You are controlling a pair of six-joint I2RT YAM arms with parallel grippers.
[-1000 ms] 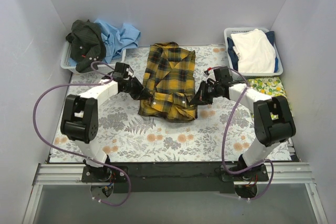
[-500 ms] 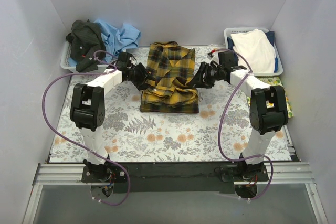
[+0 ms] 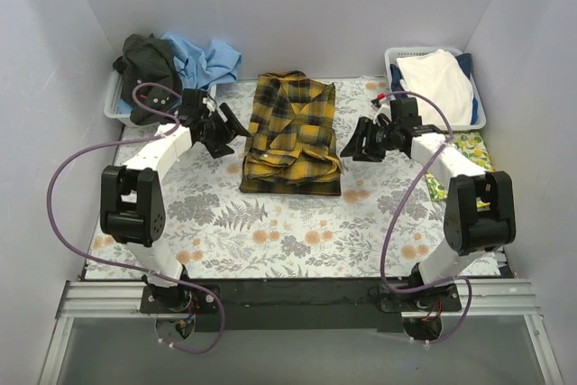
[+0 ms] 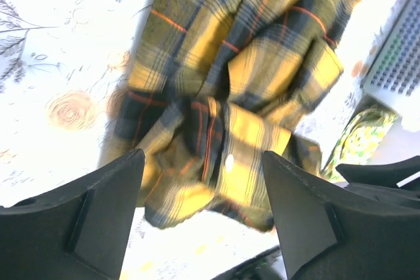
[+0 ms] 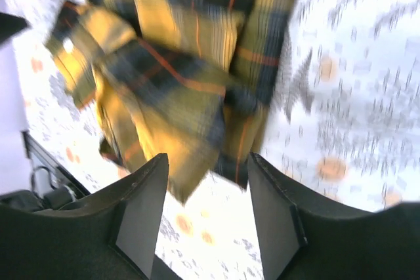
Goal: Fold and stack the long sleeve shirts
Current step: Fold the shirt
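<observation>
A yellow-and-black plaid long sleeve shirt [image 3: 293, 137] lies folded into a compact rectangle in the middle of the floral table cover [image 3: 270, 232]. My left gripper [image 3: 233, 132] hovers just off its left edge, open and holding nothing. My right gripper [image 3: 352, 149] stands just off its right edge, also open. In the left wrist view the shirt [image 4: 249, 63] fills the space beyond the spread gripper [image 4: 203, 181], a cuff with a button on top. In the right wrist view the shirt's [image 5: 184, 63] folded corner lies ahead of the open gripper [image 5: 209, 195]. More shirts, one dark [image 3: 149, 65] and one light blue [image 3: 207, 59], are heaped at the back left.
A white basket [image 3: 115, 110] at the back left holds the heaped shirts. Another basket [image 3: 480, 119] at the back right holds folded white cloth [image 3: 437, 87]. A lemon-print cloth [image 3: 460, 146] lies below it. Grey walls close in three sides.
Both grippers carried the shirt's near hem back over the shirt, let go and opened. They have since drawn apart, each to its own side, leaving the shirt folded shorter.
</observation>
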